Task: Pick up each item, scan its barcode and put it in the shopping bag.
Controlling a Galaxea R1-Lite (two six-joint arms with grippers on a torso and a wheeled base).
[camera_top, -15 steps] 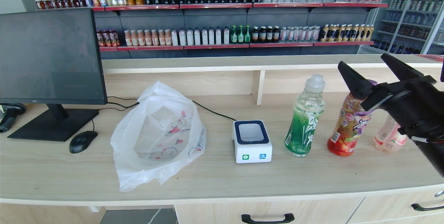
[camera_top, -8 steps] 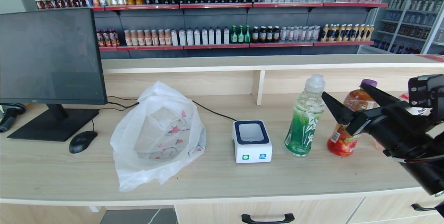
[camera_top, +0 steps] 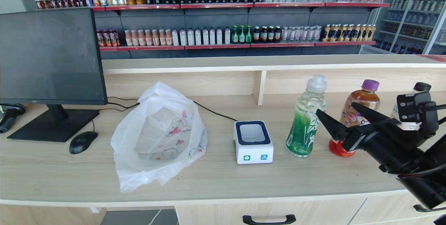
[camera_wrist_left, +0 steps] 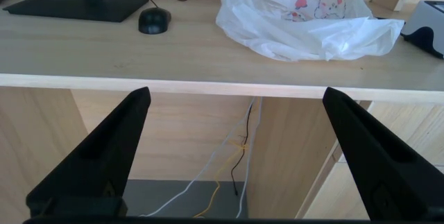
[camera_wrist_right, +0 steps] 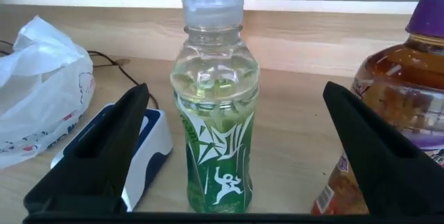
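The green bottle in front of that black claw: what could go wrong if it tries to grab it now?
1. The green bottle stands tall and narrow. If one finger of the open right gripper touches it first, it may tip over.
2. The purple-capped bottle stands close beside it, so a finger could bump that one.
3. The scanner sits near on the other side and might get nudged.
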